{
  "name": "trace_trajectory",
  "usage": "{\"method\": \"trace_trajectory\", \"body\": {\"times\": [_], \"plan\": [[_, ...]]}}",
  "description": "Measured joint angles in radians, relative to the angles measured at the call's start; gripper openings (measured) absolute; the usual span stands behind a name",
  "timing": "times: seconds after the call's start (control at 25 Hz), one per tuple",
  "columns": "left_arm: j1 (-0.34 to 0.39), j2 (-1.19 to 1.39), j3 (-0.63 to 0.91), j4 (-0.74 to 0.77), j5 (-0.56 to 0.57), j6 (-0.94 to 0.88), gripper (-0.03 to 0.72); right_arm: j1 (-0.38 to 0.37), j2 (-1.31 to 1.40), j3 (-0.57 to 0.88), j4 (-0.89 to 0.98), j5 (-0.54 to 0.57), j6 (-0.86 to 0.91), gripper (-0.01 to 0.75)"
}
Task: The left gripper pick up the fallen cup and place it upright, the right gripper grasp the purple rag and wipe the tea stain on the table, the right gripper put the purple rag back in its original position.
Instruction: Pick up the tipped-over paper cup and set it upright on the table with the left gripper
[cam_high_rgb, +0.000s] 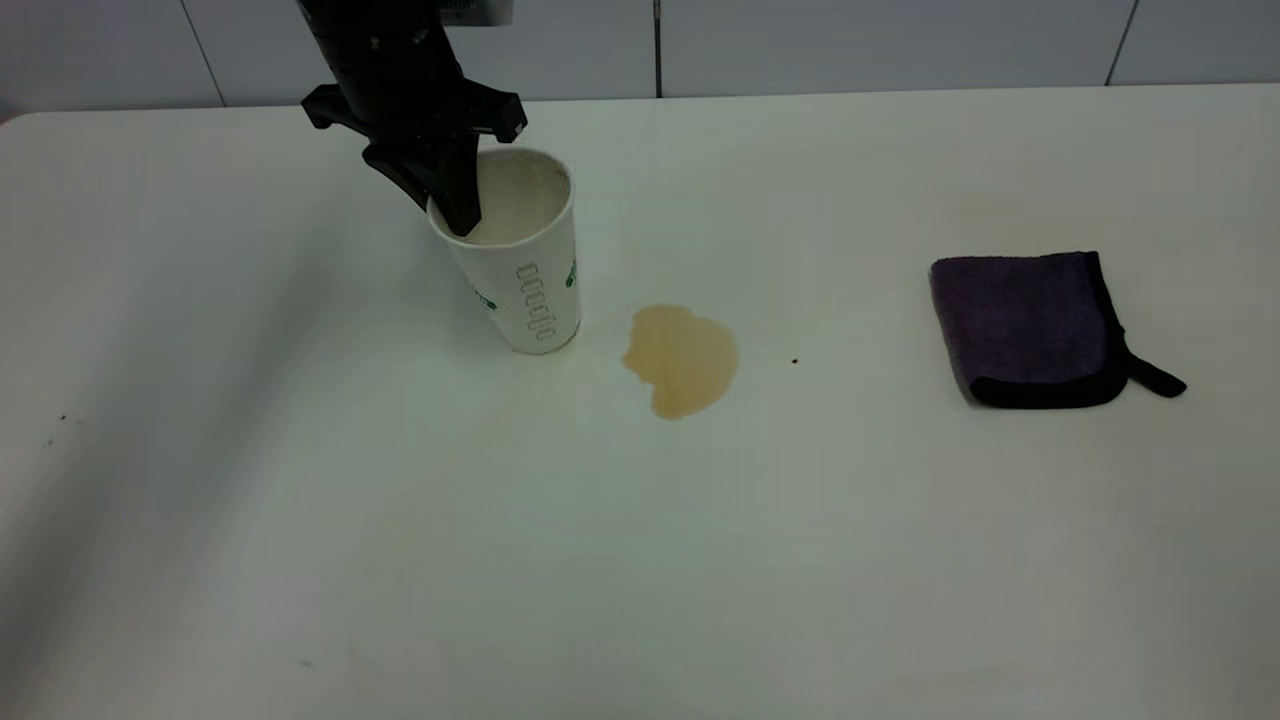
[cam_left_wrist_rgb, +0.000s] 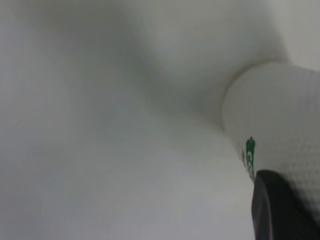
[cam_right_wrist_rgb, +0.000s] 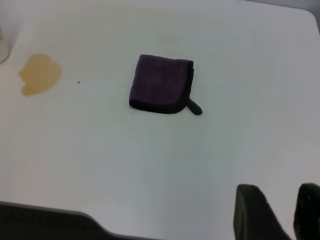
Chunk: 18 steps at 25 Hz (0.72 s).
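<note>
The white paper cup with green print stands on the table left of centre, leaning slightly. My left gripper comes down from above and is starting to open at the cup's near-left rim, one finger inside and one outside. In the left wrist view the cup shows at the right beside one dark finger. A tan tea stain lies just right of the cup. The purple rag lies folded flat at the right. My right gripper hovers open, well away from the rag and the stain.
A wall of pale panels runs behind the table's far edge. A tiny dark speck sits between stain and rag. Faint yellowish marks show behind the rag. The table's dark near edge shows in the right wrist view.
</note>
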Motion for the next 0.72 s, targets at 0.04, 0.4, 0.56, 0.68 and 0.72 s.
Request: {"method": "trace_trajectory", "body": {"times": [0.04, 0.4, 0.56, 0.68, 0.72], "plan": [[0.0, 0.0, 0.0, 0.0, -0.002, 0.0, 0.071, 0.0, 0.0, 0.0, 0.0, 0.0, 0.0, 0.239], [0.0, 0.001, -0.005, 0.001, -0.021, 0.001, 0.232, 0.0, 0.0, 0.0, 0.0, 0.0, 0.001, 0.239], [0.0, 0.004, -0.055, 0.001, -0.015, 0.001, 0.34, 0.0, 0.0, 0.0, 0.0, 0.0, 0.001, 0.239], [-0.001, 0.004, -0.116, 0.001, 0.029, 0.001, 0.388, 0.0, 0.0, 0.0, 0.0, 0.0, 0.001, 0.239], [-0.003, 0.004, -0.14, 0.001, 0.055, 0.001, 0.395, 0.0, 0.0, 0.0, 0.0, 0.0, 0.001, 0.239]]}}
